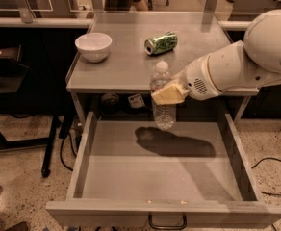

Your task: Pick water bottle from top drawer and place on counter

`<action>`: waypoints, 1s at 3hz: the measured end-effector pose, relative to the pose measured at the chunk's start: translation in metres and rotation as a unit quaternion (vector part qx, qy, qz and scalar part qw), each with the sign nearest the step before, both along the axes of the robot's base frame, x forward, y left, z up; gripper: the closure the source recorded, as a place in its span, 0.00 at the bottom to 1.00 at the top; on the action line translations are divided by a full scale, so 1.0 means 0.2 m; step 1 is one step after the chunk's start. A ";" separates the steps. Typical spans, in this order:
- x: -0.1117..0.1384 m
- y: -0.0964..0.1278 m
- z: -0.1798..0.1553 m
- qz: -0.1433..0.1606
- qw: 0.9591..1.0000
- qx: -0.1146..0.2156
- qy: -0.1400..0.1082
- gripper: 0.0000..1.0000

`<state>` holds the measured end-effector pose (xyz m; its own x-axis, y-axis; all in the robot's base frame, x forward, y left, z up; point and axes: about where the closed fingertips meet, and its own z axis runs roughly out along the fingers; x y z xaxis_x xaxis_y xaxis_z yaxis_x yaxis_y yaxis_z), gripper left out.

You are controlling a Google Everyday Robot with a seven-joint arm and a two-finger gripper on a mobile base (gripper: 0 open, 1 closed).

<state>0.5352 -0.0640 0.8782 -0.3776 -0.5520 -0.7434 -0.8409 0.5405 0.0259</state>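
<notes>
The water bottle, clear with a white cap, hangs upright in the air above the open top drawer, its cap above the front edge of the counter. My gripper comes in from the right and is shut on the bottle's upper body with its tan fingers. The drawer floor beneath holds nothing, only the shadow of bottle and arm. The dark loop handle shows on the drawer front.
A white bowl stands at the counter's left. A crushed green can lies on its side at the counter's middle back. My white arm covers the counter's right side. Cables lie on the floor at right.
</notes>
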 end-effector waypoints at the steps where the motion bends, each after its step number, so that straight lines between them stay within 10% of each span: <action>1: 0.00 0.00 0.00 0.000 1.000 0.000 0.000 1.00; 3: 0.15 -0.01 0.71 -0.009 0.995 -0.017 -0.103 1.00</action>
<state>0.5648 -0.0660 1.0199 -0.2300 -0.5722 -0.7872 -0.8167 0.5534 -0.1636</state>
